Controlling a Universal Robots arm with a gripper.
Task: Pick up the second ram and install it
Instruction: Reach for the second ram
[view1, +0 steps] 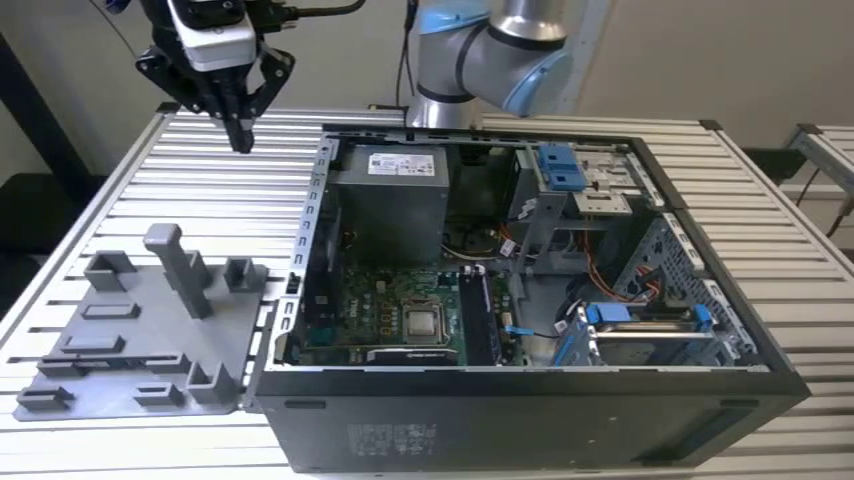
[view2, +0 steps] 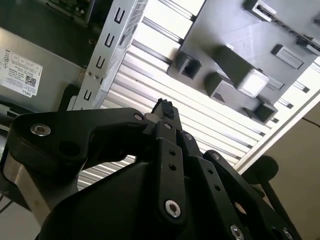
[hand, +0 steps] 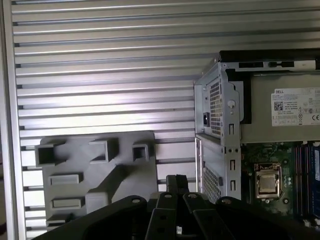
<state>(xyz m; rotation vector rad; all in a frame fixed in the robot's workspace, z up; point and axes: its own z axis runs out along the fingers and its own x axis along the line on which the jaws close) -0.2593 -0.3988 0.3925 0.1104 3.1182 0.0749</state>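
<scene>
Slatted aluminium table (view1: 120, 200): silver ribbed top. It carried two items. On the exterior view's left lay one grey moulded fixture plate (view1: 134, 340) with upright posts and pockets. Just beside it, on the right, lay one black desktop computer case (view1: 534, 420), side panel off, interior upward

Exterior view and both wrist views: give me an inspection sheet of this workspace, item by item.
Surface: slatted metal table.
Job's things: open computer case; memory slots beside the processor socket; cannot tell whether a ram sits in them.
Clutter: grey parts holder on the table, at the exterior view's left of the case.
Grippers: gripper shut, nothing between its fingers, hanging above the table, apart from case and holder.
Cables: loose wires inside the case.
Surroundings: robot arm behind the case; plain wall.
</scene>
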